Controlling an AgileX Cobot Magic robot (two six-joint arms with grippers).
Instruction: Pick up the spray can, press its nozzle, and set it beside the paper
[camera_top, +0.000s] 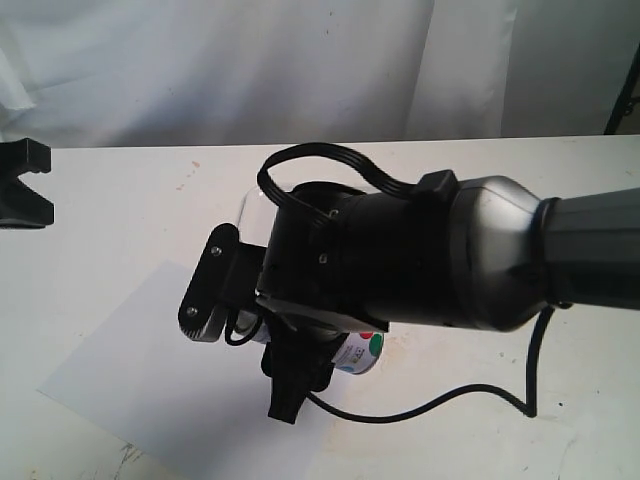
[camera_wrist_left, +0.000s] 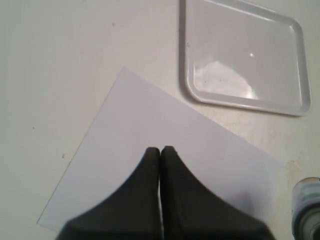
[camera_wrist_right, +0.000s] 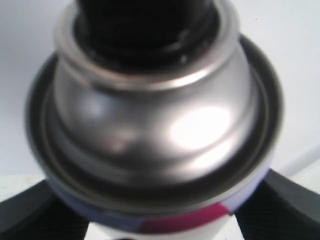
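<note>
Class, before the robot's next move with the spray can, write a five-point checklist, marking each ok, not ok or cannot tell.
1. Right gripper closed on the spray can: ok.
2. Nozzle in place on the can's top: ok.
3. Can lifted off the table: cannot tell.
4. Left gripper shut, apart from the can: ok.
5. Paper lying flat: ok.

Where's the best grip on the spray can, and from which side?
Take the can by its straight body below the dome, fingers on opposite sides, coming in across its axis. The wall is cylindrical, so it seats evenly, and the nozzle on top stays free to press. The right fingers flank it this way.
</note>
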